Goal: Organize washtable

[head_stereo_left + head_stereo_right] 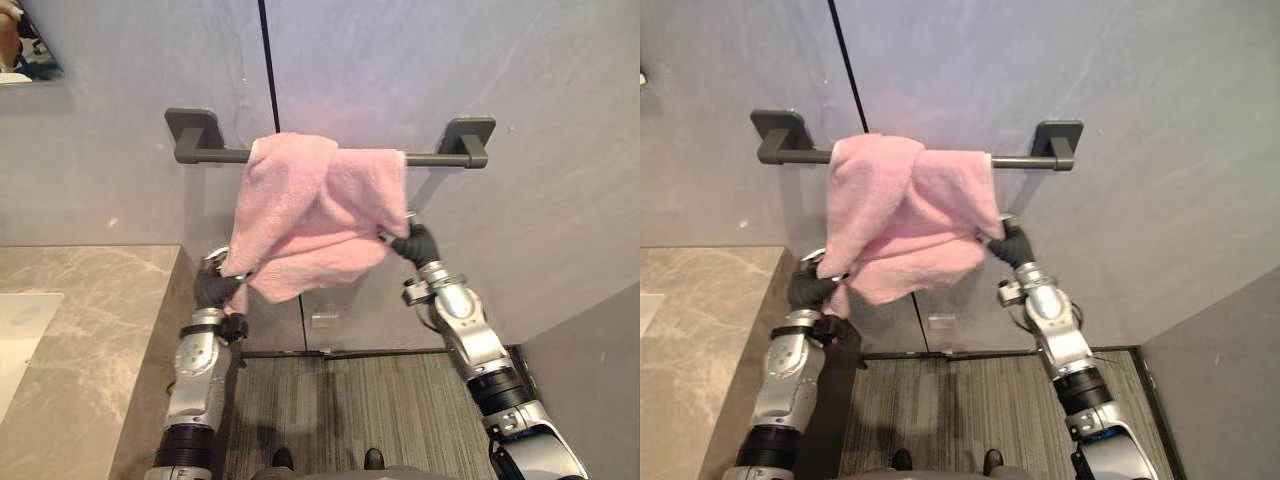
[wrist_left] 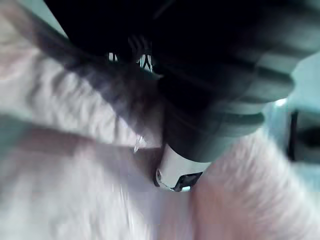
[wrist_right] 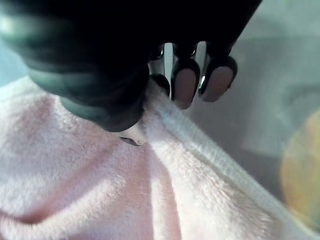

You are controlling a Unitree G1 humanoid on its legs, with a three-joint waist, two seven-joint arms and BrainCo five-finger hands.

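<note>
Left eye view has the pink towel (image 1: 310, 215) bunched lopsidedly over the dark towel bar (image 1: 215, 155) at centre frame; soft, light and limp, it will likely sag and slide unless taken by its hems or corners. The right hand (image 1: 418, 243) pinches the hem at the towel's right edge, fingers (image 3: 184, 82) curled over it, while the left hand (image 1: 213, 287) grips the lower-left corner. Bare bar on either side leaves room to spread; the counter (image 1: 90, 330) edge crowds the lower left.
</note>
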